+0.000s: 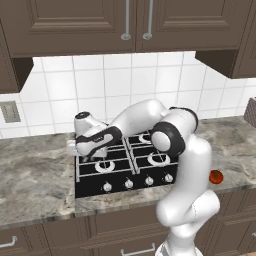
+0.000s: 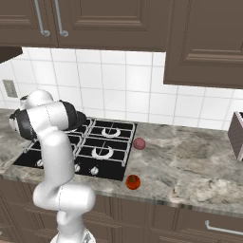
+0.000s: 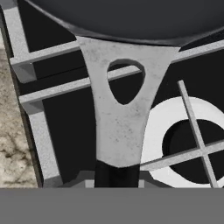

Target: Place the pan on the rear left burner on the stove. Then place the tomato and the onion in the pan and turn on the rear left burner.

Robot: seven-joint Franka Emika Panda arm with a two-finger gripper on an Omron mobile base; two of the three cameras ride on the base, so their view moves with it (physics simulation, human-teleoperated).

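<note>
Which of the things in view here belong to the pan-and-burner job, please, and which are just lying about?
Belong to the job:
pan, its handle under the gripper
stove
rear left burner, partly hidden by the arm
tomato on the counter's front edge
onion beside the stove

Lying about:
brown box at the counter's far right
wall outlet

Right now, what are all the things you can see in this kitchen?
stove: one, black, set in the counter, four burners, silver knobs in front.
pan: one, black, grey handle, over the stove's grates.
tomato: one, bright red-orange, counter front, right of stove.
onion: one, dull pink, counter, beside stove's right edge.
cabinets: brown, above and below.
counter: grey marble.
arm: one, white, reaching over stove.
gripper: dark, at the pan handle's end.
</note>
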